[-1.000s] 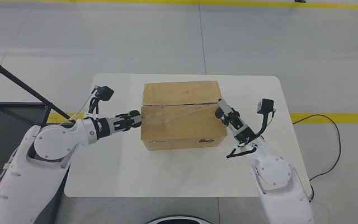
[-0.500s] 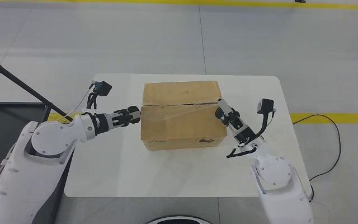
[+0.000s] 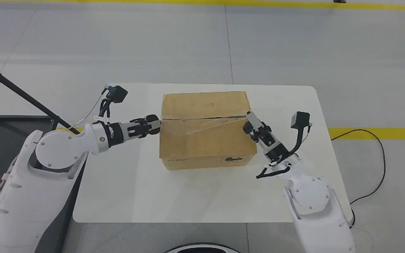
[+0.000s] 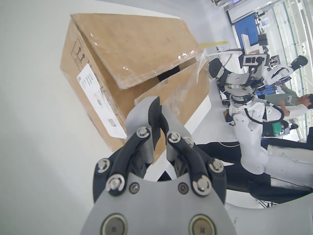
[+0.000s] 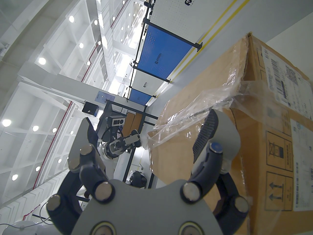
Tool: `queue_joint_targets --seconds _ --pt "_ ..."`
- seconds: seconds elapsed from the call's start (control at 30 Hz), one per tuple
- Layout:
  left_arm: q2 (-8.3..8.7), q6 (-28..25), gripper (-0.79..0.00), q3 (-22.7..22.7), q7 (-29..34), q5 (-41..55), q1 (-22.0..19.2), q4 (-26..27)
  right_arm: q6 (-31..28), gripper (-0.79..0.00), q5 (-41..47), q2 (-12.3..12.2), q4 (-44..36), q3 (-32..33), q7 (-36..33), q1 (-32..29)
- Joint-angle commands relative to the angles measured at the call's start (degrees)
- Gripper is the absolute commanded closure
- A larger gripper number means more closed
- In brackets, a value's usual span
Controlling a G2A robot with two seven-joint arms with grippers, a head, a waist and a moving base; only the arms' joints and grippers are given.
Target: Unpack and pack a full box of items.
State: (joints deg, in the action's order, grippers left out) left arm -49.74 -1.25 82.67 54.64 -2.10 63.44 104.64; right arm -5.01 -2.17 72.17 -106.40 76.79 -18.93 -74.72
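Cardboard box (image 3: 204, 129) is sitting mid-table on the white table (image 3: 126, 190), same spot and same heading as one second ago.

Left gripper (image 3: 154, 119) is shifting along the box's left end, away from the robot. One second ago it was lying against the middle of that end. Half a second ago it was partway along. Now its tip is sitting level with the taped seam across the top. From the left wrist, left gripper (image 4: 159, 108) is showing its fingers drawn narrow, almost together, nothing between them, pointing at the near corner of the box (image 4: 132, 57). The far top flap is standing slightly lifted there, a dark gap showing under its edge. A white shipping label (image 4: 97, 91) is running down the box's end wall.

Right gripper (image 3: 251, 124) is holding the same place at the box's right end as in both earlier frames. From the right wrist, right gripper (image 5: 149, 121) is standing spread wide. One ribbed finger (image 5: 207, 133) is lying against the box (image 5: 244, 123) at the top edge, amid loose clear tape (image 5: 195, 113) that is curling off the seam. The other finger is hanging in free air, gripping nothing. Whether the ribbed finger is touching cardboard or just tape cannot be told.
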Motion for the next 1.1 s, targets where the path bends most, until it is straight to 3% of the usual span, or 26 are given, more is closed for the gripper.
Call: queue_joint_targets --seconds 0.0,0.67,1.07 --pt "-0.01 0.2 0.0 -0.1 0.0 0.1 -0.1 -0.1 0.0 -0.785 0.0 0.0 0.0 0.0 0.0 0.0" --pt "0.13 0.9 0.0 0.4 -0.4 0.5 -0.4 -0.6 0.0 -0.785 0.0 0.0 0.0 0.0 0.0 0.0" --pt "-0.05 0.2 0.0 -1.4 -0.4 0.1 -2.9 -2.2 0.0 -0.785 0.0 0.0 0.0 0.0 0.0 0.0"
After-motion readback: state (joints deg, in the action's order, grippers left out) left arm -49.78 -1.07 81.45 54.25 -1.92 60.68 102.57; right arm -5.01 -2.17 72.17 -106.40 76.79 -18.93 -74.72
